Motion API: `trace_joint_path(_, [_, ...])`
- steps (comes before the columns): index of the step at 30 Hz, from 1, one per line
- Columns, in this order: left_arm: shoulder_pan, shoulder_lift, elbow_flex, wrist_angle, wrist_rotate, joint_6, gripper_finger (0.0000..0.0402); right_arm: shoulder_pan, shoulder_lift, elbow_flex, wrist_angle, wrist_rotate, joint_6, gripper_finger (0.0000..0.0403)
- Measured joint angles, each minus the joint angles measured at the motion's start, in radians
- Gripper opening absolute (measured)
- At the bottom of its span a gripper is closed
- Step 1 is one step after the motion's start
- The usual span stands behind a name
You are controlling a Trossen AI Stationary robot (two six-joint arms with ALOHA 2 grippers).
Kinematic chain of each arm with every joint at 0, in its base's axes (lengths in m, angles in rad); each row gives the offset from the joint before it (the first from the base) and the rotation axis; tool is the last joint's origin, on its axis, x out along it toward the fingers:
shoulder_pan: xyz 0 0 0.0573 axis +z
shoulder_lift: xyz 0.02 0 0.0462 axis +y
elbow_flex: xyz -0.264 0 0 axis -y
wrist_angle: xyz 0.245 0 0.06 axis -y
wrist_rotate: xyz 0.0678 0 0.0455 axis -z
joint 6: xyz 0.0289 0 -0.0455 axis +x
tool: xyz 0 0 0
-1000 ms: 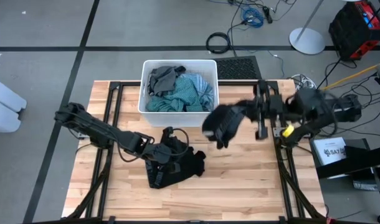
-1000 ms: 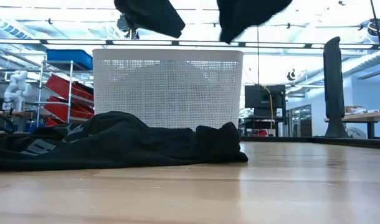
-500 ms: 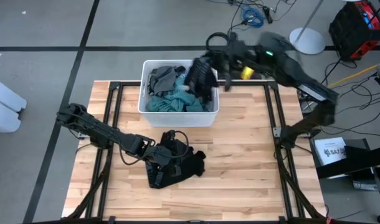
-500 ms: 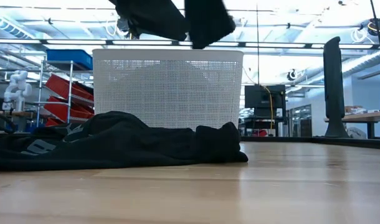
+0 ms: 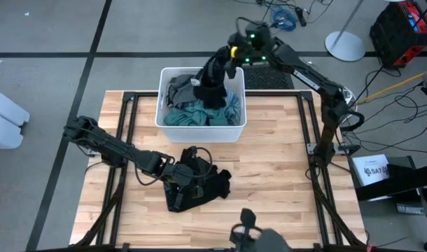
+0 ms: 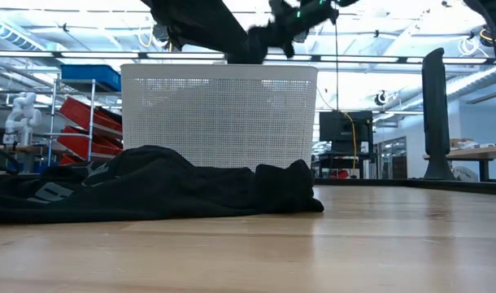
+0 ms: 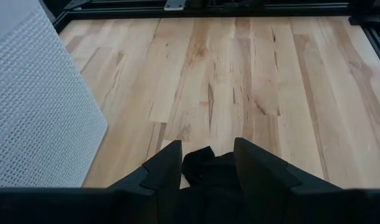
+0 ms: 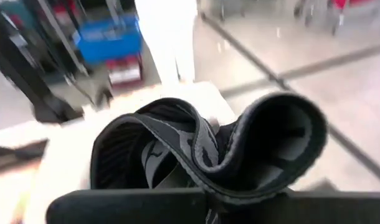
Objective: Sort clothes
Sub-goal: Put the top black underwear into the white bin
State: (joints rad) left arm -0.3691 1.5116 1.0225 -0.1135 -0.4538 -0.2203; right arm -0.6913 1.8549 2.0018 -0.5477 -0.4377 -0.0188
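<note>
Jaws: right gripper [image 5: 224, 61] clamped on black elastic-banded garment [image 5: 212, 85] over white plastic mesh bin [image 5: 199, 127] (drop step); next: release. Left gripper [image 5: 187, 173] apart above black cloth heap [image 5: 203, 187].

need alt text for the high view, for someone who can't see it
Overhead view of a wooden table: the right gripper holds a black garment over a white bin of teal and grey clothes. The left gripper hovers over a black garment pile near the table's middle.
</note>
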Motion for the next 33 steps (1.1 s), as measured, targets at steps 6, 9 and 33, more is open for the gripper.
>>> trace_joint_path(6, [0.000,0.000,0.000,0.000,0.000,0.000,0.0157,-0.006,0.084,0.000,-0.160,0.048,-0.111,0.0000])
trace_joint_path(9, [-0.001,0.000,0.000,-0.001,0.000,0.000,0.0157,0.008,0.129,0.000,-0.200,0.048,-0.145,0.0000])
trace_joint_path(33, [-0.006,-0.001,0.000,0.000,0.005,-0.001,0.0157,0.078,0.242,0.001,-0.446,0.335,-0.210,0.0011])
